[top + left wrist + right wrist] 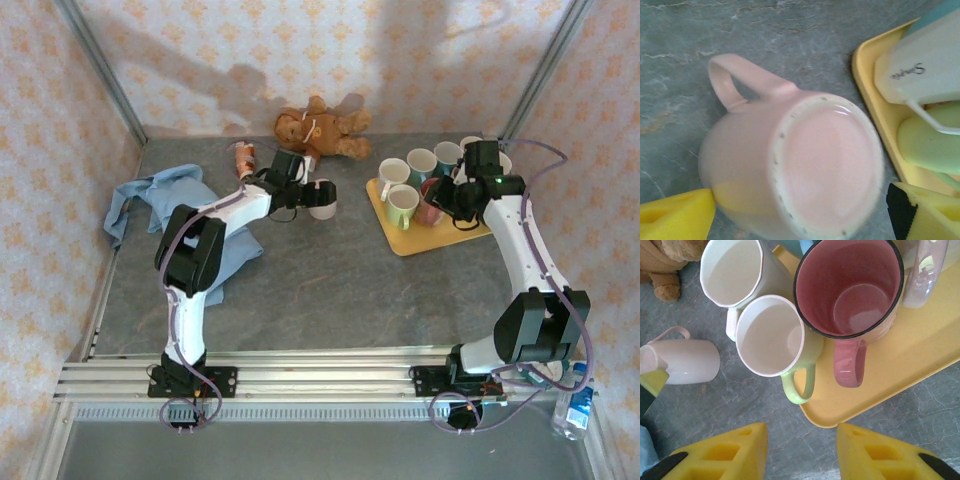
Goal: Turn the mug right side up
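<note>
A pale pink mug [323,200] lies on its side on the grey table, left of the yellow tray [420,242]. In the left wrist view its base [827,165] faces the camera and its handle [735,80] points up-left. My left gripper [312,195] reaches in at a slant, and its yellow fingers [675,215] press both sides of the base end. The right wrist view shows the mug [687,361] with one left fingertip [652,380] against it. My right gripper [800,440] hangs part open over the tray, with nothing between its fingers.
The tray holds several upright mugs, among them a green one [770,335], a dark pink one [850,285] and a white one [732,270]. A teddy bear [318,130] and a small can [243,158] lie at the back. A blue cloth [150,205] lies at left.
</note>
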Controlling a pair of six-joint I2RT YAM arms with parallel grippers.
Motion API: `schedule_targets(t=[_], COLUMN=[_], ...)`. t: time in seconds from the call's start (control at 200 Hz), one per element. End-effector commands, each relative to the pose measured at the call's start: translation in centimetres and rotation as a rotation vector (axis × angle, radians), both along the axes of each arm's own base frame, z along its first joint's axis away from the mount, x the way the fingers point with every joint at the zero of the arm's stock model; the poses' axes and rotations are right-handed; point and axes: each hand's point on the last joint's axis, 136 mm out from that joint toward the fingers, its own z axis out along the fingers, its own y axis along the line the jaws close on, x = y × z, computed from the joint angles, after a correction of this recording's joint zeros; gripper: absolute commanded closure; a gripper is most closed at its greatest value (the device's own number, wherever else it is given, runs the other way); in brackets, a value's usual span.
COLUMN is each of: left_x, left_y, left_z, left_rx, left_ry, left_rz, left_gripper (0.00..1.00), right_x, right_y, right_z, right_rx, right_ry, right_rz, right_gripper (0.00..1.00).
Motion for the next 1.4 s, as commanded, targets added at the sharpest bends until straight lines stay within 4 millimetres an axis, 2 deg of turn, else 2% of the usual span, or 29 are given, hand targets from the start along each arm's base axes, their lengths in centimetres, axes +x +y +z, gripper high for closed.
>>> schedule_targets(t=[0.0,0.045,0.08,0.1,0.155,0.29,0.36,0.445,0.545,0.651,0.671,0.786,1.026,1.211,1.396], left_x=[-1.1,-1.7,-2.2,-2.6,-3.5,-5.1,-4.7,-3.1,-1.4,0.3,0.9,3.0,7.5,8.9,9.3], left_y=[-2.7,-3.3,-3.8,-3.9,-4.1,-2.3,-0.2,2.6,3.8,2.7,2.5,1.1,0.5,-1.3,-2.6], left_z=[5.0,6.1,6.2,7.8,8.8,10.5,10.5,9.7,9.0,9.3,8.1,7.2,5.9,5.0,3.5], left_rx=[-0.076,-0.096,-0.109,-0.129,-0.145,-0.061,0.008,0.054,0.071,0.053,0.056,0.029,-0.064,-0.152,-0.172], left_ry=[-0.113,-0.137,-0.141,-0.171,-0.186,-0.23,-0.232,-0.192,-0.162,-0.184,-0.167,-0.163,-0.164,-0.122,-0.072], left_rz=[-0.039,-0.062,-0.082,-0.094,-0.119,-0.16,-0.133,-0.075,-0.059,-0.105,-0.114,-0.169,-0.177,-0.208,-0.232], left_gripper=[0.11,0.11,0.11,0.11,0.11,0.09,0.08,0.07,0.08,0.08,0.07,0.07,0.07,0.09,0.1], right_x=[-0.8,-0.8,-0.9,-0.9,-1.0,-1.0,-0.9,-0.7,-0.5,-0.4,-0.3,-0.3,0.0,0.3,0.5], right_y=[0.3,0.3,0.3,0.2,0.2,0.3,0.5,1.0,1.4,1.5,1.5,1.6,1.6,1.7,1.7], right_z=[1.1,1.1,1.3,1.3,1.3,1.2,1.0,0.8,0.9,1.1,1.1,1.1,0.8,0.5,0.5], right_rx=[0.008,0.005,0.002,0.001,-0.002,-0.005,0.003,0.028,0.052,0.061,0.062,0.065,0.065,0.07,0.072], right_ry=[-0.015,-0.017,-0.021,-0.022,-0.023,-0.021,-0.019,-0.014,-0.018,-0.019,-0.019,-0.015,0.002,0.02,0.025], right_rz=[0.004,0.005,0.006,0.006,0.01,0.022,0.029,0.041,0.046,0.047,0.049,0.057,0.058,0.05,0.048], right_gripper=[0.6,0.6,0.59,0.59,0.59,0.59,0.59,0.59,0.59,0.59,0.59,0.59,0.58,0.58,0.58])
